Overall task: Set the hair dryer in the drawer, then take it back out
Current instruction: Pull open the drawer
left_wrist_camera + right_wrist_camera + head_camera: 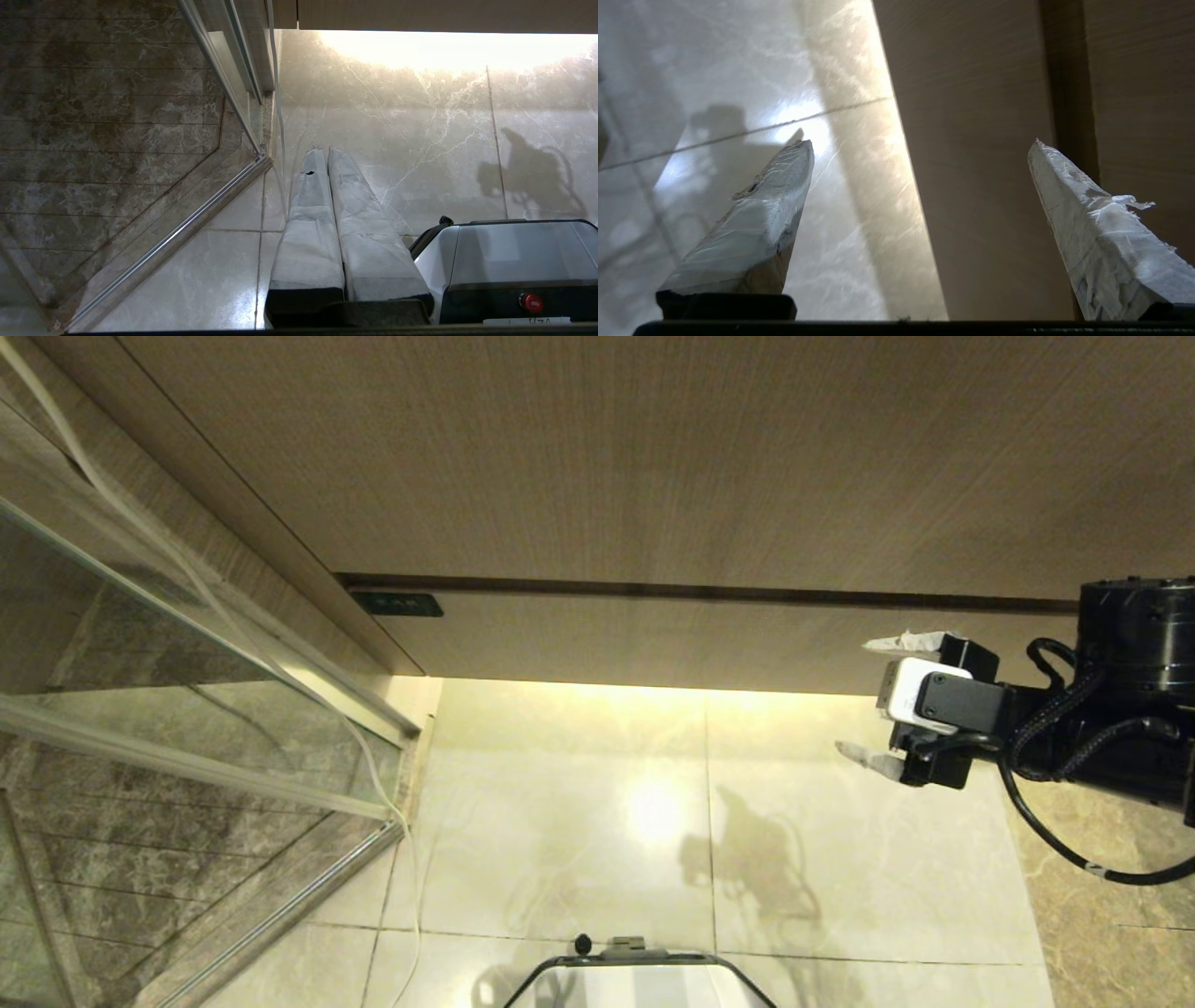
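Head view showed your right gripper (873,700) coming in from the right with its taped fingers (864,756) spread wide and nothing between them, pointing sideways along the cabinet front; the right wrist view confirmed the same gap, the two fingers well apart with only floor and wood beyond. Nearest to that gripper was the drawer (653,639), its flat front closed, the upper finger level with the drawer face and the lower one over the floor tiles (579,803) below it. You had no hair dryer in sight in any view, so I could not tell you where it was; with the drawer shut it may have been inside, but that is a guess. Judged from that, you were at the opening step, and the next move would have called for getting a finger behind the handleless front, at the dark gap along its top edge or under its lower edge, and pulling it out squarely. Further from the gripper sat the small dark label (397,605) at the drawer's far corner, then the taller panel (597,457) above, the glass shower partition (187,691), and your left gripper (327,154), parked low with fingers pressed together.
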Robot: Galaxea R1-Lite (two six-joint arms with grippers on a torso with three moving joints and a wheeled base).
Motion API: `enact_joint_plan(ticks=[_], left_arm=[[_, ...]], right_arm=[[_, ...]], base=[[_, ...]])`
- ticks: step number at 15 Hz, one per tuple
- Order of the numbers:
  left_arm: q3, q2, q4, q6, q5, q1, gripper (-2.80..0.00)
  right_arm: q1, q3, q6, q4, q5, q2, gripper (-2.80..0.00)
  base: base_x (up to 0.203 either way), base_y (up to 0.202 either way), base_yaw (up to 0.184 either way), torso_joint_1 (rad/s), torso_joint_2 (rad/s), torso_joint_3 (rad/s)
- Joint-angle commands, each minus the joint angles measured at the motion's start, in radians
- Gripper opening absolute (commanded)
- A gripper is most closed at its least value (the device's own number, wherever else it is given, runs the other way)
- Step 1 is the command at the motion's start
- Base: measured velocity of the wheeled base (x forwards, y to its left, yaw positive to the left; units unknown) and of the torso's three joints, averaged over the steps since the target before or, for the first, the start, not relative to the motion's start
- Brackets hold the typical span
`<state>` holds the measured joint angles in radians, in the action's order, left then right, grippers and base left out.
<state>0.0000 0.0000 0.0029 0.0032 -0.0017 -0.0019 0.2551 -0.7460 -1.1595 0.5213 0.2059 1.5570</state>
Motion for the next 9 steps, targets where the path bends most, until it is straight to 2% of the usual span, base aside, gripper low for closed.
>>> enact_joint_plan(ticks=[1,4,9], left_arm=[[0.002,0.000,0.000,0.000,0.000,0.000,-2.80],[0.001,0.000,0.000,0.000,0.002,0.000,-2.80],[0.001,0.000,0.000,0.000,0.000,0.000,-2.80]], right_arm=[[-0.053,-0.015,-0.040,0.078,0.072,0.095,0.00],[-0.103,-0.062,-0.089,0.093,0.145,0.147,0.00],[-0.120,-0.138,-0.089,0.224,0.164,0.244,0.00]], base=[[0.000,0.000,0.000,0.000,0.00,0.000],[0.000,0.000,0.000,0.000,0.00,0.000],[0.000,0.000,0.000,0.000,0.00,0.000]])
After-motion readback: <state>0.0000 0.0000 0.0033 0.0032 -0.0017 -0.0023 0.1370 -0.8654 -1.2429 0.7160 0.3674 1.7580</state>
